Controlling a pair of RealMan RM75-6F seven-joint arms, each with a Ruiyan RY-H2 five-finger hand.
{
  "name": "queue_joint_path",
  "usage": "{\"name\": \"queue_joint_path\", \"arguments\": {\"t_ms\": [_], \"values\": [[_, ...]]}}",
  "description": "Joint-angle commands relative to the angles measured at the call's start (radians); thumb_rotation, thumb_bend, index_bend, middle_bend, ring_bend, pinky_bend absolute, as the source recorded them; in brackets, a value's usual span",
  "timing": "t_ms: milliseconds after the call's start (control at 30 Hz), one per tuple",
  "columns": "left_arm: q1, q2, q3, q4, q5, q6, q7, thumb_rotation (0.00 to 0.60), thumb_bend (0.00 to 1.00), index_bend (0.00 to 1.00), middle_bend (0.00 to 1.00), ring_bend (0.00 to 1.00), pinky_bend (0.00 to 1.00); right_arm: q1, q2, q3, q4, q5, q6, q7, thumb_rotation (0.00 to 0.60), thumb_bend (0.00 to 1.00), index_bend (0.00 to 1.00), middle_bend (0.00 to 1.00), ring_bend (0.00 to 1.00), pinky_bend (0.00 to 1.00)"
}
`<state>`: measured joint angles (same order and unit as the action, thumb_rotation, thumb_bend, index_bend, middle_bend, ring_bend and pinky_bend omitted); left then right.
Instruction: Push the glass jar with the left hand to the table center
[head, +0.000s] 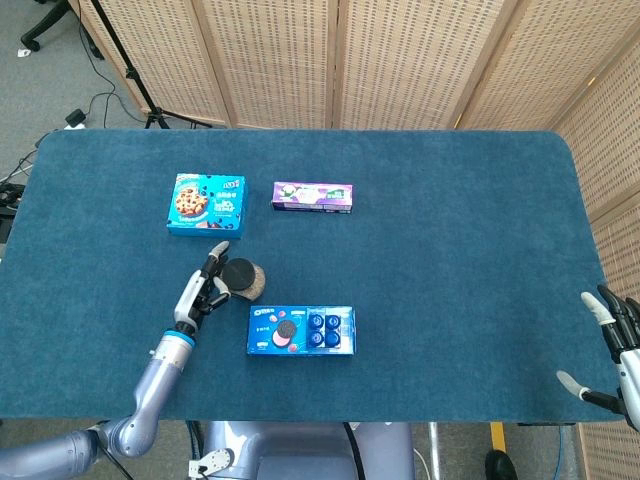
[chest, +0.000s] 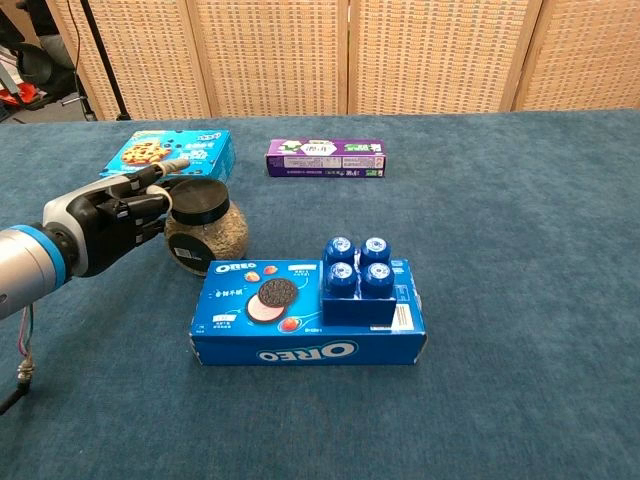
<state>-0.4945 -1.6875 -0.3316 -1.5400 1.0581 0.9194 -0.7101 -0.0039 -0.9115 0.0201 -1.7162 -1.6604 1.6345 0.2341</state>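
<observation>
On the worktop (head: 450, 230), left of centre, the glass jar (head: 243, 279) stands upright just far of the Oreo box (head: 301, 330). Left hand (head: 199, 292), fingers extended and holding nothing, rests against the jar's left side. Judgement: push low on the body, steadily rightward and slightly far, to clear the box without tipping. Right hand (head: 612, 330) idles open, near right.

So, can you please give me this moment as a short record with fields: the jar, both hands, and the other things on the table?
jar: glass jar, black lid, upright, just behind the Oreo box
left hand: left hand touches the jar's left side
right hand: right hand at the table's right edge, fingers apart, holding nothing
other items: cookie box and purple box, farther back
table: blue table
</observation>
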Motion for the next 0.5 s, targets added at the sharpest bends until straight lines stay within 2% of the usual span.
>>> {"name": "queue_joint_path", "arguments": {"t_ms": [33,500], "values": [[-0.010,-0.003,-0.012,-0.004,-0.010,-0.015,-0.003,0.600,0.95,0.00,0.00,0.00,0.00,0.000,-0.001,0.000,0.000,-0.001,-0.001,-0.003,0.600,0.00,0.00,0.00,0.00,0.00],[-0.062,-0.062,-0.049,0.029,-0.037,-0.051,0.038,0.600,0.94,0.00,0.00,0.00,0.00,0.004,-0.005,0.000,-0.003,0.002,-0.010,-0.017,0.600,0.00,0.00,0.00,0.00,0.00]]}}
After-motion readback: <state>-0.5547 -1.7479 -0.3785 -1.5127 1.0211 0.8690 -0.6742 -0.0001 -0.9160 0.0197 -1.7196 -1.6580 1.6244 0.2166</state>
